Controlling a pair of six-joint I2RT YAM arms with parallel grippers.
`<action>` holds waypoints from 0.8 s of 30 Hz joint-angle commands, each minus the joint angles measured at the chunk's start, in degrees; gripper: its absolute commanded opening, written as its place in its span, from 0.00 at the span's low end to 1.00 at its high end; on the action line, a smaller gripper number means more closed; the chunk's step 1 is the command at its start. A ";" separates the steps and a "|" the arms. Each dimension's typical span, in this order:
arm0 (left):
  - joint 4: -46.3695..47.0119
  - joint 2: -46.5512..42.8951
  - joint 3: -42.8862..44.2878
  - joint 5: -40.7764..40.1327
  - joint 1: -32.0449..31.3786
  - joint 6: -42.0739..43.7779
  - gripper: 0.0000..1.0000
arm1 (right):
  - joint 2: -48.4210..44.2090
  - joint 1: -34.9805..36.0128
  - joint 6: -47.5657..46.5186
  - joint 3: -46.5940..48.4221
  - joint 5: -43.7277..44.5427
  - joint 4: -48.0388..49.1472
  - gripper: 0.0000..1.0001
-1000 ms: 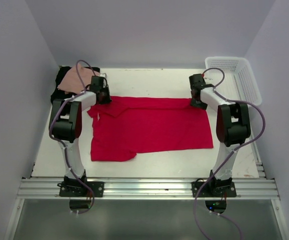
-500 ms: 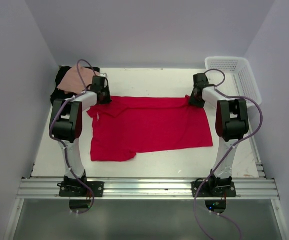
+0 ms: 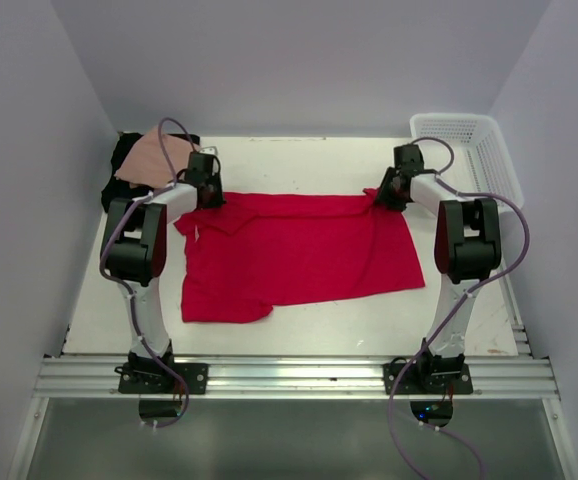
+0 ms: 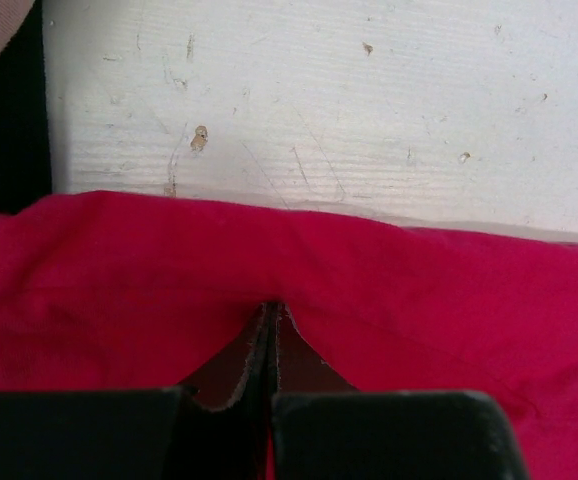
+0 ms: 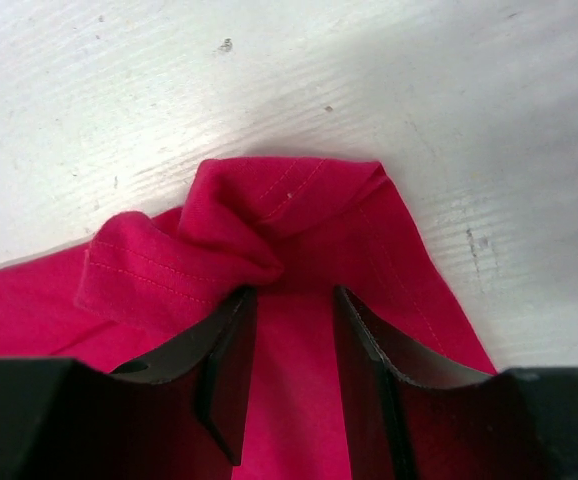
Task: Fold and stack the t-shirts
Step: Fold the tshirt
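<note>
Red t-shirt (image 3: 299, 255) corner newly bunched, scuffed white table (image 3: 299, 160), pale walls (image 3: 299, 70)

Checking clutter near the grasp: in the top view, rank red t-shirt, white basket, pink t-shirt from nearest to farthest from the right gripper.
From the right gripper:
1. red t-shirt: touching, at the fingertips.
2. white basket: close by, on its right.
3. pink t-shirt: far across, at the left.

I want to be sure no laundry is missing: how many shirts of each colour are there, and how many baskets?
Red t-shirt: 1
Salmon-pink t-shirt: 1
Black t-shirt: 1
White basket: 1
Total: 4
</note>
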 commanded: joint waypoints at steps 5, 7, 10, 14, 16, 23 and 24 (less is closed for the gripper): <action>-2.59 1.93 0.48 -0.99 -1.11 1.14 0.00 | -1.06 -0.29 -0.33 3.13 -4.87 3.41 0.40; -2.59 1.93 0.48 -1.08 -1.29 1.23 0.00 | -0.53 -0.64 0.11 3.83 -5.68 3.41 0.40; -2.67 1.93 0.48 -1.26 -1.55 1.32 0.00 | -0.18 -0.65 0.73 4.18 -6.47 4.38 0.40; -2.59 2.19 0.48 -1.26 -1.82 1.32 0.00 | 1.22 -0.73 1.60 5.85 -7.53 4.73 0.40; -2.67 2.28 0.40 -1.26 -1.90 1.32 0.00 | 2.80 -0.73 2.04 7.35 -8.14 4.38 0.39; -2.76 2.37 0.48 -1.34 -1.99 1.32 0.00 | 5.10 -0.73 2.40 8.50 -8.15 3.24 0.34; -2.85 2.45 0.31 -1.43 -1.99 1.32 0.00 | 5.10 -0.73 2.31 8.41 -7.97 3.33 0.33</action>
